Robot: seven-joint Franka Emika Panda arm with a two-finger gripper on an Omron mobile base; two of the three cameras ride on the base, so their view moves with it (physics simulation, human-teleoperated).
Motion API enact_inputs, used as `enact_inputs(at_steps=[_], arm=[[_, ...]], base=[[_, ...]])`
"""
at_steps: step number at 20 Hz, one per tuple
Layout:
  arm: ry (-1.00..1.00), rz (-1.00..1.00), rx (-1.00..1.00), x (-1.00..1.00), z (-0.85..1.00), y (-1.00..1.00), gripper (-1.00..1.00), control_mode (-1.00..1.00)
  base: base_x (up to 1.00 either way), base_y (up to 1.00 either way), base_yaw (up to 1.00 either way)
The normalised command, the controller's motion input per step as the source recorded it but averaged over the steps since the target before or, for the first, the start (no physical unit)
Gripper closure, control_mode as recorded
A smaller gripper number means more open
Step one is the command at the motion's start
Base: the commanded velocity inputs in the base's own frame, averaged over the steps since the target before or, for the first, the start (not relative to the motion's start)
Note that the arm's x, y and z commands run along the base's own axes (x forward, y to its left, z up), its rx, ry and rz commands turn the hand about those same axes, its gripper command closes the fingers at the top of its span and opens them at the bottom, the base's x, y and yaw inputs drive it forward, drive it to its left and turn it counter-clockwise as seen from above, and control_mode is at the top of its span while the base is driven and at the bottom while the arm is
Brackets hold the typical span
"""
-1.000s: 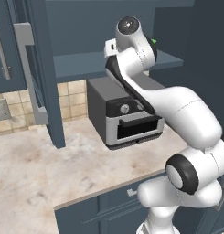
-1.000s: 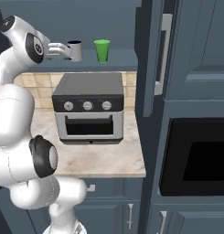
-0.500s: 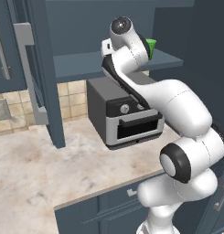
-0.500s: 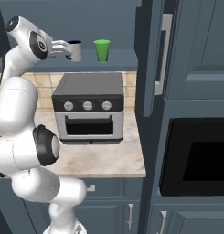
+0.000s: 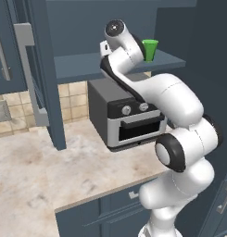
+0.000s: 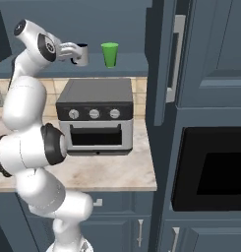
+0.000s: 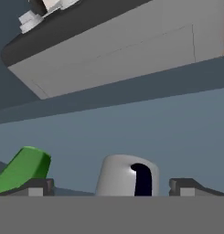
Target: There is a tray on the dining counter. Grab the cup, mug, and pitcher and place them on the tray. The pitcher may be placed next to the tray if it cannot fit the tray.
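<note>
— Right base view, left to right: what does the arm have up there?

— The tool (image 6: 76, 53) is raised to the blue shelf (image 6: 127, 65) above the toaster oven (image 6: 95, 115), reaching at the mug (image 6: 82, 54). The cup (image 6: 110, 53) stands just beside the mug on its right, apart from it.

— Has the tool got hold of the mug?

— Not by the look of it. In the hand view the two fingertips (image 7: 38, 186) stand wide apart with the mug (image 7: 127, 176) between them, nearer the right one, and gaps show on both sides. The cup (image 7: 23, 167) leans into that view at the far left, close to the left fingertip.

— How will the mug handle?

— Probably light and rigid, with a smooth, rather slippery wall; it looks ceramic, so a drop from shelf height onto the counter (image 6: 112, 172) could break it. Its body seems the best place to pinch, across the middle, clear of the handle.

— Any risk?

— The left finger might nudge the cup while closing.
</note>
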Motion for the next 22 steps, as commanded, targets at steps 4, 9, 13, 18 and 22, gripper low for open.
enact_inputs(at_steps=[4,9,13,18,22], arm=[[0.00,-0.03,-0.03,0.30,-0.07,0.07,-1.00,-1.00],[0.00,-0.03,-0.01,0.23,-0.13,0.05,-1.00,-1.00],[0.00,-0.04,0.00,0.26,-0.07,0.00,-1.00,-1.00],[0.00,-0.05,0.00,0.26,-0.01,0.00,-1.00,-1.00],[0.00,-0.06,0.00,0.31,0.00,0.00,-1.00,-1.00]], base=[[0.00,0.00,0.00],[0.00,0.00,0.00],[0.00,0.00,0.00],[0.00,0.00,0.00],[0.00,0.00,0.00]])
